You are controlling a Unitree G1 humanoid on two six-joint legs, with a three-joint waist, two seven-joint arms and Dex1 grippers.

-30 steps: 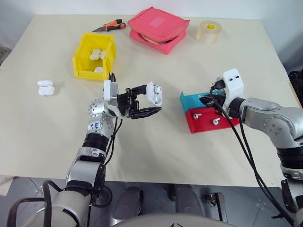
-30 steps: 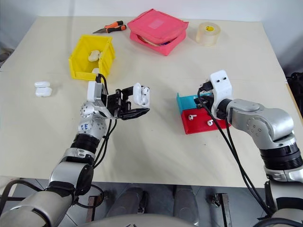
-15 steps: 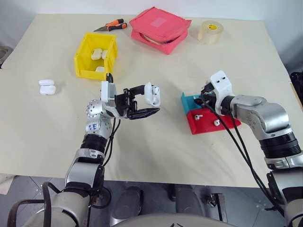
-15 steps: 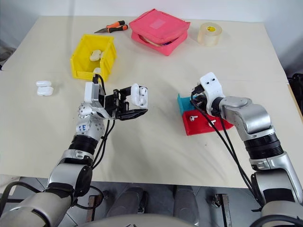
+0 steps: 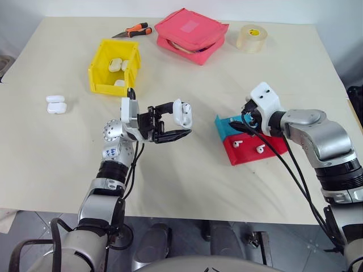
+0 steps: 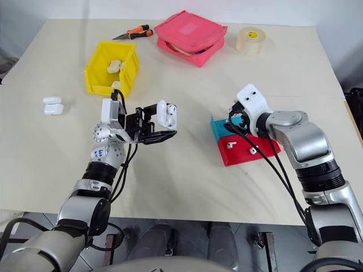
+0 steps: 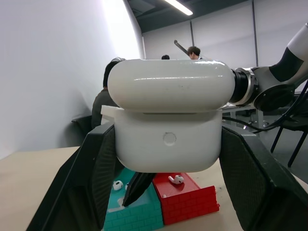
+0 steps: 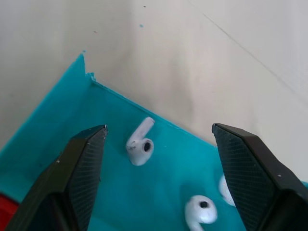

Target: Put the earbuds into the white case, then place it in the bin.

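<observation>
The white case (image 7: pixel 168 122), glossy and pebble-shaped, was clamped upright between the left gripper (image 5: pixel 177 126) fingers, lid ajar. Two earbuds (image 8: pixel 140 143) lay in the teal tray directly beneath the right gripper (image 8: pixel 159 159), between its spread fingers. The yellow bin (image 5: pixel 113 67) sat well beyond the left gripper.

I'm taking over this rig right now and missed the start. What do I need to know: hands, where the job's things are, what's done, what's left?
Left hand: shut on the white case, held up off the table, lid ajar.
Right hand: open, poised over the teal tray, an earbud lying between its fingers, not gripped.
Earbuds: loose ones in the teal tray; two more in the red tray.
Yellow bin: at the far left of the table, with some white cases inside. One spare case lies on the table further left.
Done: case picked up.
Left: pick the earbuds, seat them in the case, put it in the bin.
</observation>
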